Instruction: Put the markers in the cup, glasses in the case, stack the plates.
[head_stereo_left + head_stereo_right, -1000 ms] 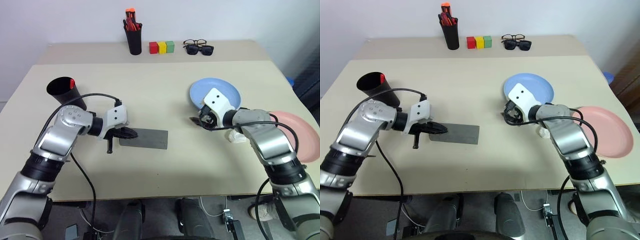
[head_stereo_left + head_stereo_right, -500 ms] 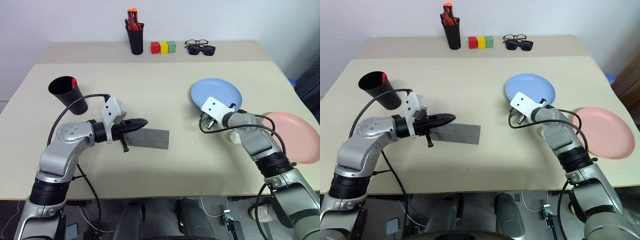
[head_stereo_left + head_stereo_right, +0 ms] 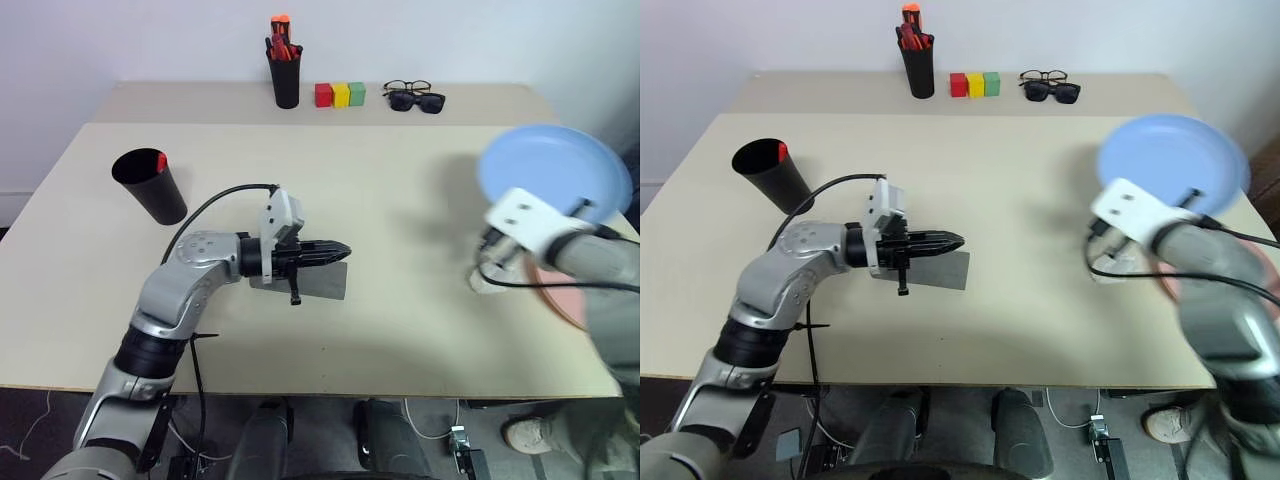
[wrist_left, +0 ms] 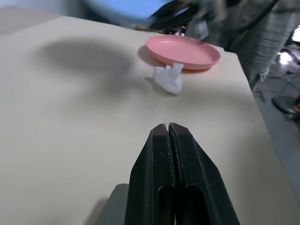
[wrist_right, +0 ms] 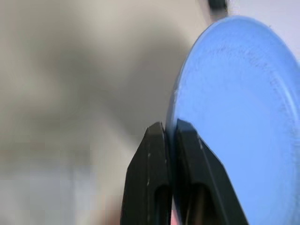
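Note:
My right gripper (image 5: 169, 127) is shut on the rim of the light blue plate (image 3: 555, 170) and holds it tilted in the air at the right. The pink plate (image 4: 183, 50) lies on the table below, partly hidden by that arm. Over the near end of the flat grey case (image 3: 325, 283), mid-table, my left gripper (image 3: 338, 250) points right, shut, with nothing between its fingers. The black cup (image 3: 150, 188) stands at the left, and a marker's red cap (image 3: 160, 160) shows at its rim. The glasses are in view.
A black pen pot with red-orange pens (image 3: 286, 75), three coloured blocks (image 3: 340, 95) and two dark pairs of spectacles (image 3: 415, 97) line the far edge. A small white crumpled object (image 3: 487, 280) lies beside the pink plate.
The right gripper closed on the blue plate and lifted it off the table, up and to the right. The left gripper swung right along the case, still shut.

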